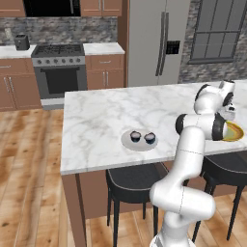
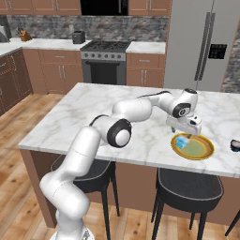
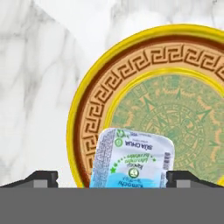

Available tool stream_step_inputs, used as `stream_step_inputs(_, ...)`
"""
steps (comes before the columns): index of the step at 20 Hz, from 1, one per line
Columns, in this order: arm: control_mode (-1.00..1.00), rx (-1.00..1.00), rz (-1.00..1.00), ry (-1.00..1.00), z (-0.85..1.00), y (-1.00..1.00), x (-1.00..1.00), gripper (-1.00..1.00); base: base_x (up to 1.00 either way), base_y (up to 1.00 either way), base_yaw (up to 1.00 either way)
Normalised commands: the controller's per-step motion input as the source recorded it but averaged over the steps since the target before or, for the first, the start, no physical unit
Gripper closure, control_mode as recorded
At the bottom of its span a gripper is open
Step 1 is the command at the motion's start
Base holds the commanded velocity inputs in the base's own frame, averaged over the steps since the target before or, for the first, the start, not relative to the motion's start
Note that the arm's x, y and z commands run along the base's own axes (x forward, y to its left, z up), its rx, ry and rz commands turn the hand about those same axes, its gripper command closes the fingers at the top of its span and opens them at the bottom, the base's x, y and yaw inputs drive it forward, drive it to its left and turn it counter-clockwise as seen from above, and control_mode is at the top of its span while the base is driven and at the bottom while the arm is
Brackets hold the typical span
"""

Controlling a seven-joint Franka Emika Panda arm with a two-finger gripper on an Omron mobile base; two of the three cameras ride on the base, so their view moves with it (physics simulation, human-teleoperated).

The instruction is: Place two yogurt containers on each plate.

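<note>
1. Left base view: the arm's own elbow and wrist hide most of the gold-rimmed plate (image 1: 235, 132), leaving a yellow sliver at the right edge of the island counter (image 1: 96, 130); the gripper's fingers cannot be made out here.
2. On the pale plate (image 1: 126, 141) sit two dark yogurt cups (image 1: 135, 137) side by side, too small for any detail.
3. Right base view: a dark object (image 2: 235, 145) is cut off by the right frame edge; what it is I cannot tell.
4. In the same view the gripper (image 2: 185, 133) hangs just above the plate's left part, over the light blue yogurt container (image 2: 181, 142).
5. Hand view: the fingertips (image 3: 43, 178) stand wide apart, either side of the blue-and-white container, a gap visible on the left side, so the jaws are open and hold nothing.
6. The container rests on the plate's patterned rim, its lower end hidden.
</note>
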Motion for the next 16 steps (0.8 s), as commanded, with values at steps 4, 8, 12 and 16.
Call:
stream_step_inputs(4,-1.00,-0.02,0.00,-0.09,0.43,0.03,-0.21,-1.00,0.00,0.00,0.00)
stream_step_inputs(8,-1.00,0.00,0.00,-0.02,0.23,0.28,-0.59,-1.00,0.00,0.00,0.00)
stream_step_inputs(12,-1.00,0.00,0.00,0.03,0.14,0.53,-0.57,-1.00,0.00,0.00,0.00)
stream_step_inputs(16,-1.00,0.00,0.00,0.14,0.01,0.68,-0.47,-1.00,0.00,0.00,0.00)
